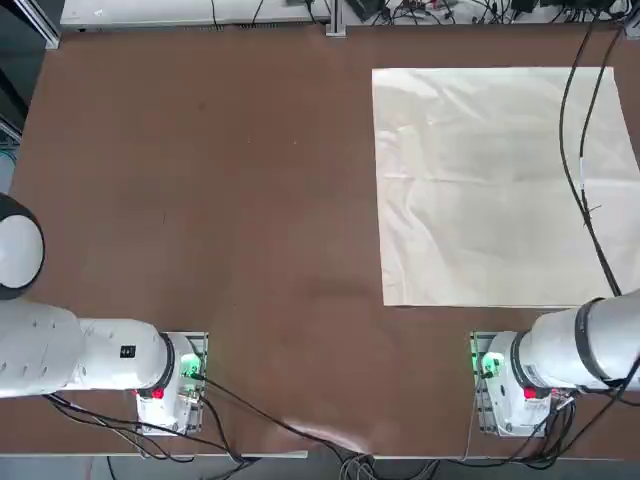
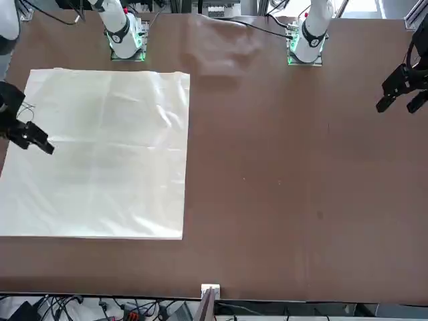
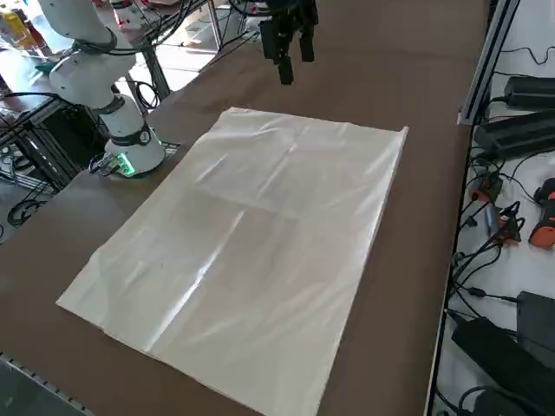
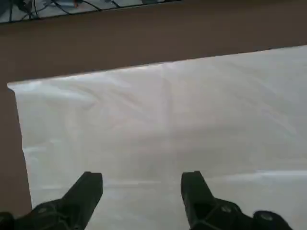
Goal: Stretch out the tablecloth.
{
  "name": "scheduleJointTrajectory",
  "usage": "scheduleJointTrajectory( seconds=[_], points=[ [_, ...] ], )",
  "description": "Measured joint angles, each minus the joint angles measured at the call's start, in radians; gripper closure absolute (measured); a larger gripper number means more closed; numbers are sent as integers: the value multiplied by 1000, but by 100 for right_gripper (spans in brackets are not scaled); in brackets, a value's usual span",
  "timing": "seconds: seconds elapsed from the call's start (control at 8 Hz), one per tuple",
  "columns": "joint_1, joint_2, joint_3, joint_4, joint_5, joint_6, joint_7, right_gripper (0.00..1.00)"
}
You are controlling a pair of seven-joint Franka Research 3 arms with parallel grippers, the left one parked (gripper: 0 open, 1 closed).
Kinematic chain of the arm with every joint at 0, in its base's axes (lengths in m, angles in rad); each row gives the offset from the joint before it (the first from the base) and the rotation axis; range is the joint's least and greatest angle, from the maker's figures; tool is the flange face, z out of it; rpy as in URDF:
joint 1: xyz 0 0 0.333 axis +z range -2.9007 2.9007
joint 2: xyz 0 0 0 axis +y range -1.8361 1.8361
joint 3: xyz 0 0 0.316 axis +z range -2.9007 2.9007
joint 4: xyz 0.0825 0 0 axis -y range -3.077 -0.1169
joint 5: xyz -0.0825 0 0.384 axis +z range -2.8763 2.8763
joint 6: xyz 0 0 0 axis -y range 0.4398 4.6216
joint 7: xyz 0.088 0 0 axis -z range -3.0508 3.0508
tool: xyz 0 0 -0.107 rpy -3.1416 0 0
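- The tablecloth (image 1: 500,185) lies spread as one flat rectangle on the brown table (image 1: 200,200), just beyond the right arm's base (image 1: 505,385) and well off toward that arm's side of the table.
- I see all four of its edges lying straight, with no folded corner or bunched part in any view; only soft creases and a few light wrinkles remain across its surface.
- My right pincer (image 4: 141,184) hangs above the tablecloth, high over its middle part, clear of the fabric and not touching it.
- Its fingers (image 4: 88,187) stand wide apart and hold nothing.
- I judge the stretching essentially done: the sheet looks fully opened.
- What could be left, by my reading, is at most smoothing the faint creases, or simply backing the arm away.
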Motion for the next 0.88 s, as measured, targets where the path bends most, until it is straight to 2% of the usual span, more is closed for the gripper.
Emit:
scheduleJointTrajectory(
  seconds=[0.25, 0.88],
  points=[
    [2, -14, -10, 32, -1, -48, -76, 0],
    [20, -3, -9, 34, -1, -56, -87, 0]
  ],
)
